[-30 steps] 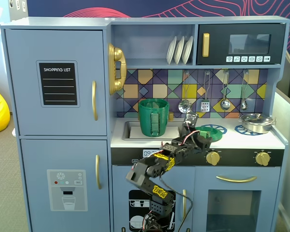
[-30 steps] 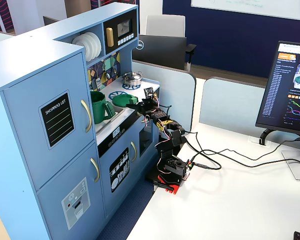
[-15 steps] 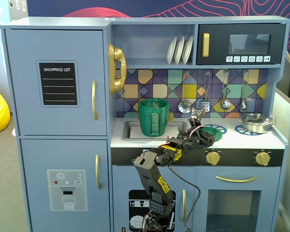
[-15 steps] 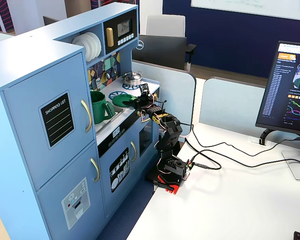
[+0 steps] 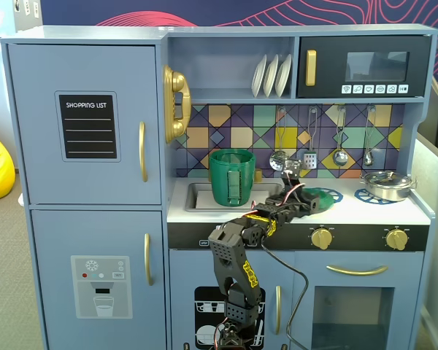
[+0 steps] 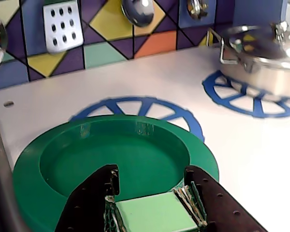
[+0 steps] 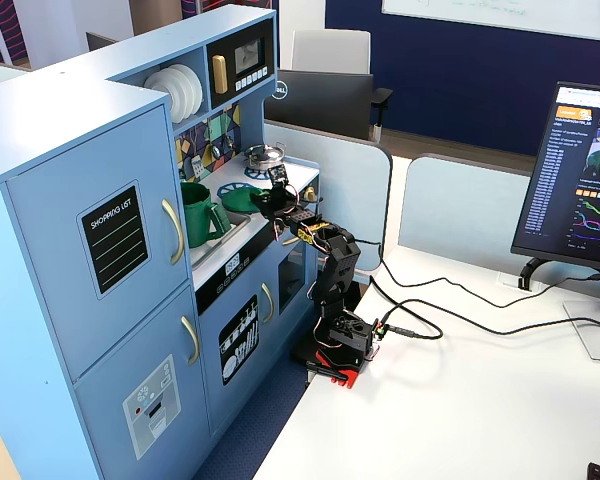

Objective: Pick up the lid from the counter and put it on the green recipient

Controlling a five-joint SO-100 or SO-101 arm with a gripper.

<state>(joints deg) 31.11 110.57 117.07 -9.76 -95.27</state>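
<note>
The green lid (image 6: 135, 154) lies over the left blue burner ring (image 6: 135, 104) on the white counter (image 6: 251, 159), its hollow side toward the wrist camera. My gripper (image 6: 152, 174) reaches over its near rim, and the two black fingers (image 6: 94, 193) are closed on a light-green square block at the lid's near edge. I cannot tell whether the lid touches the counter. In a fixed view the lid (image 5: 325, 195) sits right of the gripper (image 5: 310, 204), and the tall dark-green recipient (image 5: 232, 177) stands open in the sink to the left.
A shiny steel pot (image 5: 385, 184) sits on the right burner ring and shows at the wrist view's top right (image 6: 266, 58). Utensils hang on the tiled back wall (image 5: 306, 138). The arm's base stands on a desk beside the toy kitchen (image 7: 340, 345).
</note>
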